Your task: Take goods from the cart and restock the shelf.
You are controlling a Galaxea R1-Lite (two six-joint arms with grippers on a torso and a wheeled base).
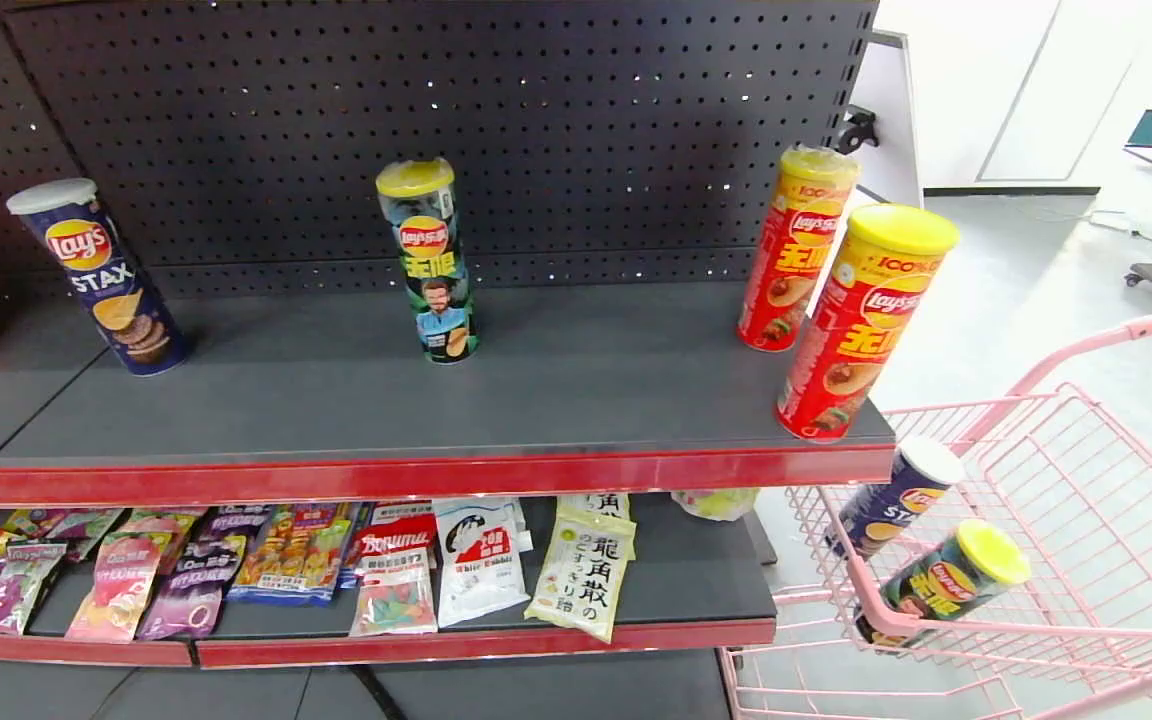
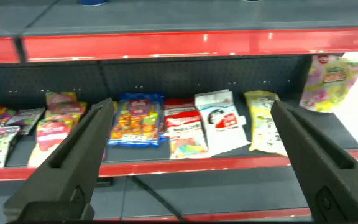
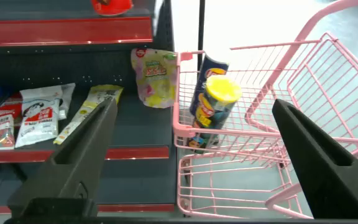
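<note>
Yellow-lidded can (image 1: 946, 585) and blue can (image 1: 901, 495) sit tilted in pink cart (image 1: 1036, 630), right of shelf (image 1: 436, 400) (four cans (image 1: 428, 260) upright on it). Left gripper (image 2: 191, 106) and right gripper (image 3: 194, 104) both spread wide, empty.

Shop aisle. Retail shelving (image 1: 436, 475) with red front edges and a black pegboard back (image 1: 536, 120); upright crisp tubes (image 1: 431, 260) spaced along the upper shelf (image 1: 336, 400), flat snack packets (image 1: 481, 560) laid in a row on the lower shelf (image 1: 696, 590). Just beside the shelving, a pink wire shopping cart (image 1: 1096, 632) with two more tubes (image 1: 946, 580) inside. Beyond, pale floor and white walls.
</note>
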